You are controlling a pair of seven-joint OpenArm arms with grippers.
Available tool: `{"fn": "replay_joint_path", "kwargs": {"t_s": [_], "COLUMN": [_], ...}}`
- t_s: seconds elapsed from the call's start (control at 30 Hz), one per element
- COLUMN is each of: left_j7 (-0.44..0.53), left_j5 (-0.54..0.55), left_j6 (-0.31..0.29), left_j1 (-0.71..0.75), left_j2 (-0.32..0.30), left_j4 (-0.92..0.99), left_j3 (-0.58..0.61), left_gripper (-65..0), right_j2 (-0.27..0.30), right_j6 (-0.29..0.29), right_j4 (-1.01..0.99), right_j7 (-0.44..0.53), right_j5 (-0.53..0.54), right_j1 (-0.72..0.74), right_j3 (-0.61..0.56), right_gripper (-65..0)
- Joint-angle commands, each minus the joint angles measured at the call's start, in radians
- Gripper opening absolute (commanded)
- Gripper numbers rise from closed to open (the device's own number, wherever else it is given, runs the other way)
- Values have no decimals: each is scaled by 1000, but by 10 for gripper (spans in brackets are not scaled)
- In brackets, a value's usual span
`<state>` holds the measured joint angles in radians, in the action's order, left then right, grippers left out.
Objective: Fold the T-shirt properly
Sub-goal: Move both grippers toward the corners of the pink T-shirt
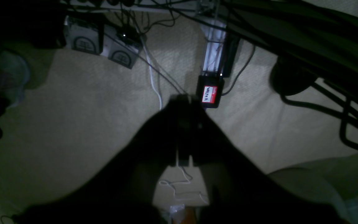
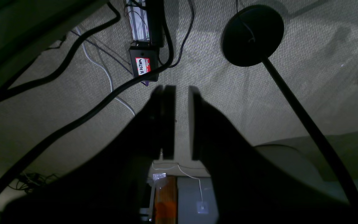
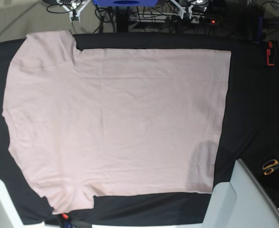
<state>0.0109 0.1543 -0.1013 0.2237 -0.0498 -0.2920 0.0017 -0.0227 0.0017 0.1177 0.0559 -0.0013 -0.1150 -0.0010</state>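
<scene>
The pale pink T-shirt (image 3: 115, 123) lies spread flat on the black table covering (image 3: 258, 109). Its sleeves are at the upper left and lower left, and its straight hem runs down the right side. Neither wrist view shows the T-shirt; both look down at carpet beyond the table. My left gripper (image 1: 183, 98) is a dark shape with its fingers pressed together and nothing in them. My right gripper (image 2: 182, 88) has a narrow gap between its fingers, and only carpet shows through it. The tips of both grippers appear at the top edge of the base view.
Orange-handled scissors (image 3: 271, 166) lie at the table's right edge and a red item (image 3: 270, 53) at the upper right. A pale panel rises at the lower right. On the carpet are cables, a labelled black box (image 2: 144, 67) and a round black stand base (image 2: 252, 35).
</scene>
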Motion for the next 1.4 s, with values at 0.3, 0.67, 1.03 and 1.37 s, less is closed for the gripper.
{"fn": "replay_joint_path", "kwargs": {"t_s": [0.3,0.67,1.03,1.37], "left_j7": [-2,-4,-4,-2], "left_j5": [-2,0,11,11], "left_j6": [5,5,5,5], "left_j1": [98,191,443,701], "left_j2": [-2,-57,-123,-106], "left_j4": [-148,-246,-628,-1142], "left_j3": [4,-9,-33,-308], "left_gripper": [-650,-650,-650,-650], "right_j2": [-3,-3,22,-27], "right_j6": [7,7,5,8], "right_j4": [1,95,762,1465], "right_j7": [0,-6,-262,-557], "right_j5": [-1,1,4,4], "right_j1": [-25,-119,-460,-671], "right_j3": [0,2,8,263], "right_gripper": [-585,-644,-644,-644]}}
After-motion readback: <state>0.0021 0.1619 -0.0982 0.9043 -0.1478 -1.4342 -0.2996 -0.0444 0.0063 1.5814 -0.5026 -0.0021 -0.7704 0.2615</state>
